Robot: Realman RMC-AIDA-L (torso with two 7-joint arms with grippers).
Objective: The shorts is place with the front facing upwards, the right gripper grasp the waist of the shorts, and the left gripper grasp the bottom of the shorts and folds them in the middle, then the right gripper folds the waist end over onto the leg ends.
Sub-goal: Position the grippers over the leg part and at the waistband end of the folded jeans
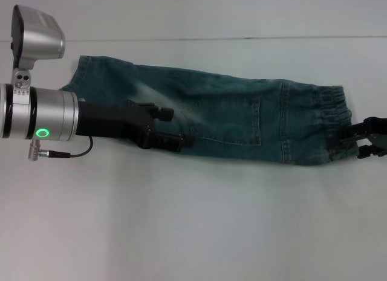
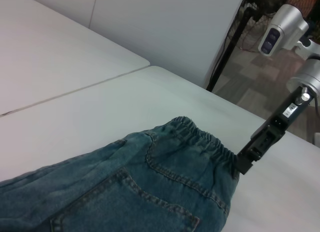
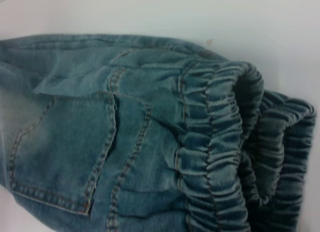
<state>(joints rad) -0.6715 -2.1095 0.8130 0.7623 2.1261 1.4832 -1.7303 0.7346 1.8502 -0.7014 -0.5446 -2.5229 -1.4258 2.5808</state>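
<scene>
You have the shorts [image 1: 211, 121] lying lengthwise on the white surface [image 1: 193, 226], already folded along the middle with a back pocket [image 1: 227, 121] uppermost. The right end effector [image 1: 363, 139] sits at the elastic waistband [image 1: 332, 121]; it is open, not clamped there. The left end effector [image 1: 166, 127] rests over the leg portion; it is also open. Judged soft, limp denim: take the doubled waistband, its thickest, firmest edge

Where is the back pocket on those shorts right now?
In the head view, the back pocket faces up mid-shorts, between the left pincer and the elastic waistband.
</scene>
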